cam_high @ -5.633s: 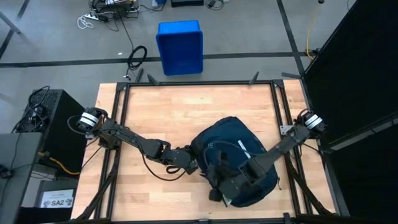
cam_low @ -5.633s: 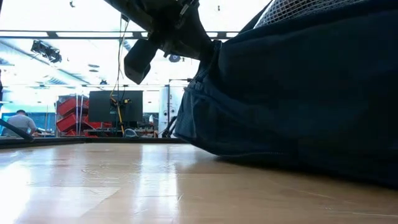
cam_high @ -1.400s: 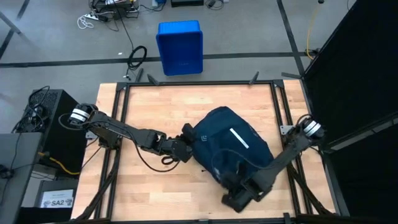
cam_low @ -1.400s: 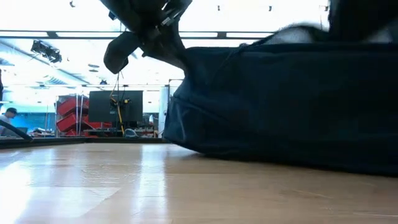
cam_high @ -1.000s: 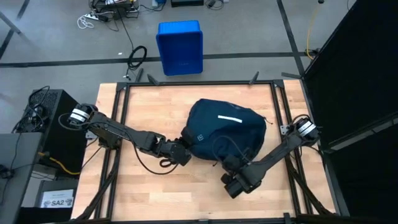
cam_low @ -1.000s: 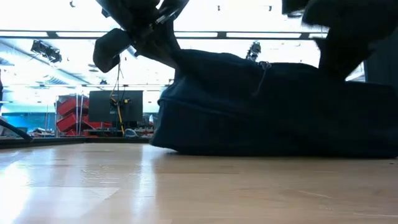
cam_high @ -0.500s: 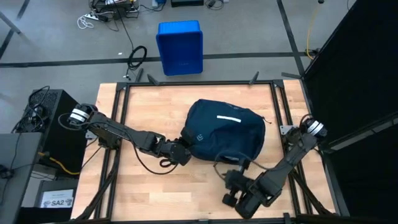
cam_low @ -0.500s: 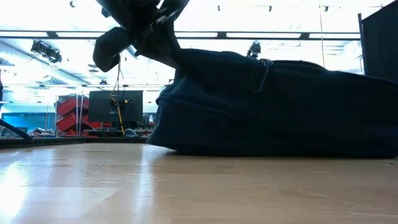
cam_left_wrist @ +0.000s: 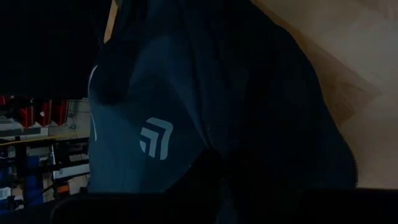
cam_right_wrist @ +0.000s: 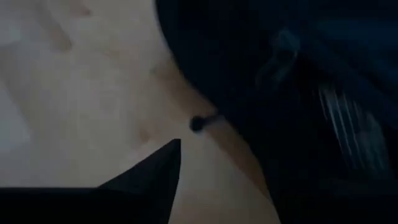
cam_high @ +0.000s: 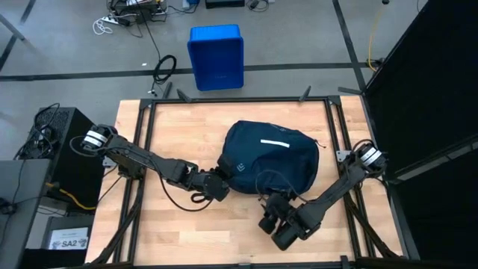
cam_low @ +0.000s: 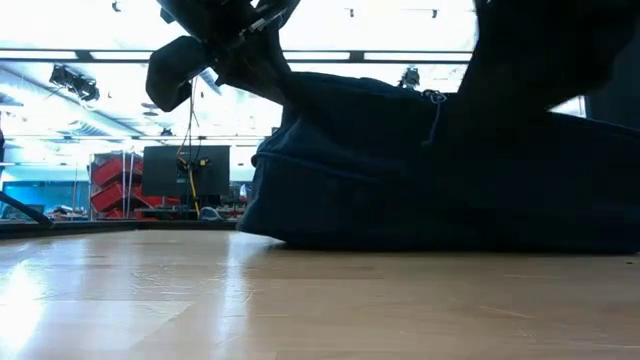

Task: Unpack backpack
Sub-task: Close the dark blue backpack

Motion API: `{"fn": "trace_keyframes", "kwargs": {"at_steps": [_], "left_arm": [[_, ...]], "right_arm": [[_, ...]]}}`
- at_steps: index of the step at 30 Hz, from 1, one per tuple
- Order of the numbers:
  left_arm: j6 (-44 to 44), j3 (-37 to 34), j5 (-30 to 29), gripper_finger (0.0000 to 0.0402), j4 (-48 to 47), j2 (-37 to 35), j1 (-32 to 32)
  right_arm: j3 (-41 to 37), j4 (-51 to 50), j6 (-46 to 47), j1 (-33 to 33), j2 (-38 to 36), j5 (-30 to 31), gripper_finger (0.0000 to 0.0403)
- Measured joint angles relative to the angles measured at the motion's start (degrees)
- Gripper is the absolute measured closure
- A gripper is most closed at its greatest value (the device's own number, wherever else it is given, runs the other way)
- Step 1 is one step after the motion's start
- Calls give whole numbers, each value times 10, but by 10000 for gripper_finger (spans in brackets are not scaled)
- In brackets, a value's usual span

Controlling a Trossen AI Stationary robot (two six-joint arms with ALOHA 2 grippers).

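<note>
The dark navy backpack [cam_high: 270, 158] lies on its side in the middle of the wooden table, with its white stripe [cam_high: 274, 142] on top and its logo [cam_left_wrist: 155, 138] facing left. My left gripper [cam_high: 222, 178] is shut at the backpack's left end. My right gripper [cam_high: 267, 203] hovers just off the backpack's near edge, tilted down. It is open: one finger [cam_right_wrist: 158, 167] shows, with bare wood beside it. A small dark zipper pull [cam_right_wrist: 198, 123] lies on the table ahead of it. My left gripper has the backpack's fabric at its upper left end [cam_low: 285, 88], coming in from the table's left and slanting down. The fabric rises in a ridge to the fingers while the backpack's underside stays on the table. The fingers are dark against the cloth, so the exact hold is hidden.
A bright blue plastic bin [cam_high: 216, 56] stands on the floor beyond the table's far edge. A black box [cam_high: 63, 146] sits off the left side and a black curtain [cam_high: 426, 90] off the right. Bare wood [cam_high: 179, 131] lies to the far left and the near left of the backpack.
My right gripper has drawn back from the backpack toward the table's near edge. It has then come back up to the backpack's near side, tipping further over. The backpack has turned and shifted toward the table's far side, and its left end stays held up.
</note>
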Motion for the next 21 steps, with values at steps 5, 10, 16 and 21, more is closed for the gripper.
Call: {"fn": "trace_keyframes", "kwargs": {"at_steps": [5, 10, 16, 21], "left_arm": [[0, 0, 0, 402, 4, 0, 0], [0, 0, 0, 402, 4, 0, 0], [-2, 0, 3, 402, 4, 0, -1], [-3, 0, 4, 402, 3, 0, -7]], "right_arm": [[-28, 97, -56, -34, 0, -6, 193], [-33, 162, -114, -47, 0, -30, 203], [-34, 159, -116, -49, 0, 17, 241], [-34, 145, -130, -49, 0, 37, 311]]}}
